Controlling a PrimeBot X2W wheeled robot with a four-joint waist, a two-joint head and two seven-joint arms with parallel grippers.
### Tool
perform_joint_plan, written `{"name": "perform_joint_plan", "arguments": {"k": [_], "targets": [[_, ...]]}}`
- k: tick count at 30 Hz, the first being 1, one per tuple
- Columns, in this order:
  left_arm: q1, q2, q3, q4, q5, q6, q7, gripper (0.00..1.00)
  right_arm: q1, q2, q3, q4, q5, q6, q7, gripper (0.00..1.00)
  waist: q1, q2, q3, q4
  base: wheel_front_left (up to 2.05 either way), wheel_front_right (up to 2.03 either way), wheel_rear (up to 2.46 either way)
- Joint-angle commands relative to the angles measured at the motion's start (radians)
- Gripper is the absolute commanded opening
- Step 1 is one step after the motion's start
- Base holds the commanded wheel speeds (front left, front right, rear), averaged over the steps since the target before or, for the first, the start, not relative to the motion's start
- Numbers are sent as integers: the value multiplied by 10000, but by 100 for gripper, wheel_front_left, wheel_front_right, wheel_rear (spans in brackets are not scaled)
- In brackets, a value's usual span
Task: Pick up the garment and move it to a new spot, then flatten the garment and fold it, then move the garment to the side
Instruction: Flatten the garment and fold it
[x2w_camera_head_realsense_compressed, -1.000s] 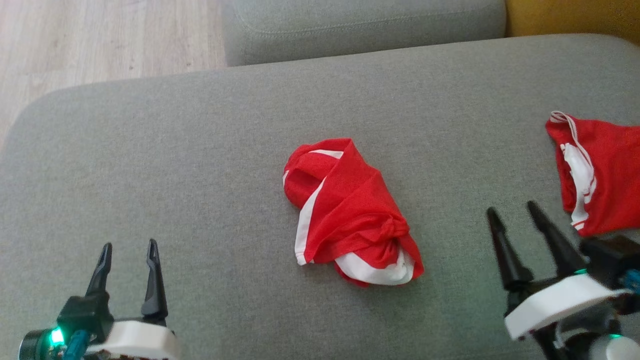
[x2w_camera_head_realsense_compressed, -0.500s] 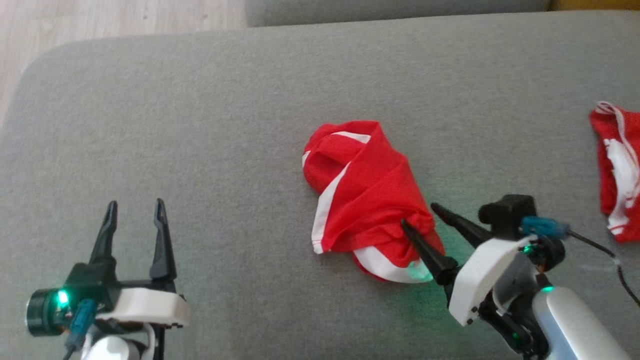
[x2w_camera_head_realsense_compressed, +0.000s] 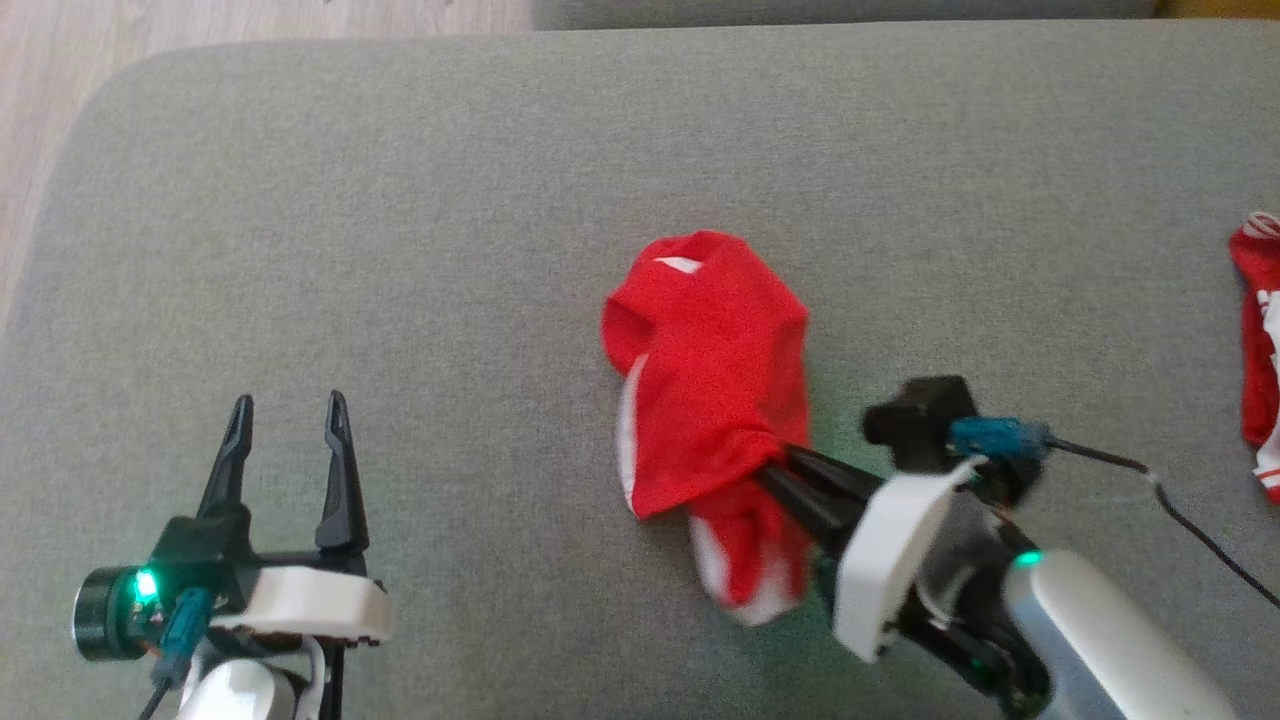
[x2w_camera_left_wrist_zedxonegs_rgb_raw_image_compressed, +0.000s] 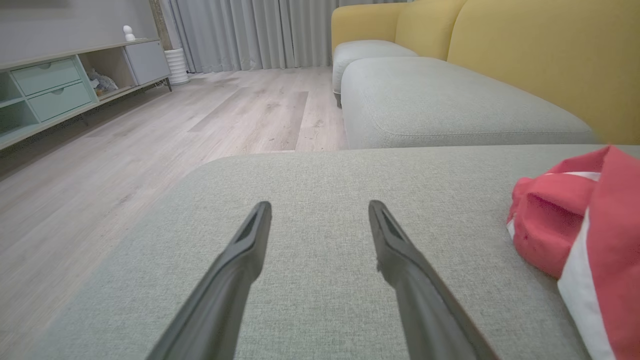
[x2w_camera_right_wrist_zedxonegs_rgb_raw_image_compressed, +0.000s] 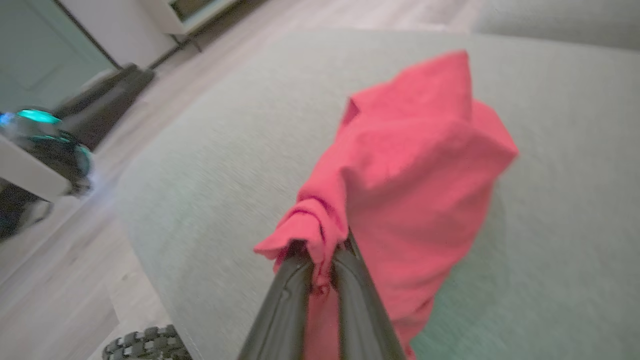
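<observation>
Pinching a bunched fold of the red garment (x2w_camera_right_wrist_zedxonegs_rgb_raw_image_compressed: 420, 165) between its two dark fingers, the right gripper (x2w_camera_right_wrist_zedxonegs_rgb_raw_image_compressed: 322, 256) has its jaws drawn narrow, with cloth squeezed between the tips. In the right wrist view the fabric rises from the fingertips at the bottom centre of the frame and spreads toward the upper right, draping over itself above the grey cushion (x2w_camera_right_wrist_zedxonegs_rgb_raw_image_compressed: 210, 165).

In the head view the garment (x2w_camera_head_realsense_compressed: 715, 370) sits just right of the centre of the frame, a rumpled red heap with white trim along its left edge and at its lower end. That lower end is blurred. The right gripper (x2w_camera_head_realsense_compressed: 778, 465) reaches in from the lower right, its fingertips buried in the cloth at the heap's lower right side. Whether the whole garment is off the cushion cannot be told. A dark cable (x2w_camera_head_realsense_compressed: 1180, 510) trails from the wrist toward the right edge.

The left gripper (x2w_camera_head_realsense_compressed: 285, 435) hovers at the lower left of the head view, fingers pointing up the frame and spread wide with nothing between them, well apart from the garment. The left wrist view shows the gap between its fingers over bare cushion, with the garment at the right edge of the frame.

A second red and white piece of clothing (x2w_camera_head_realsense_compressed: 1258, 350) lies at the far right edge of the head view. Pale wooden floor (x2w_camera_head_realsense_compressed: 40, 80) shows in the upper left corner, and in the left wrist view a yellow sofa back (x2w_camera_left_wrist_zedxonegs_rgb_raw_image_compressed: 525, 60) fills the upper right.
</observation>
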Motion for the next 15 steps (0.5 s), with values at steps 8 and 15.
{"name": "perform_joint_plan", "arguments": {"k": [8,15], "targets": [[-643,138,337,22,-95,-112,-194,100,-2683,864,2062,-1632,667,-7,-1336,0,-1,0,-222,-216,0,0,0],[-660,93,243,41,-101,-106,-243,100,-2753,1397,983,-354,1336,-7,-2256,0,-1,0,-265,-212,0,0,0]]}}
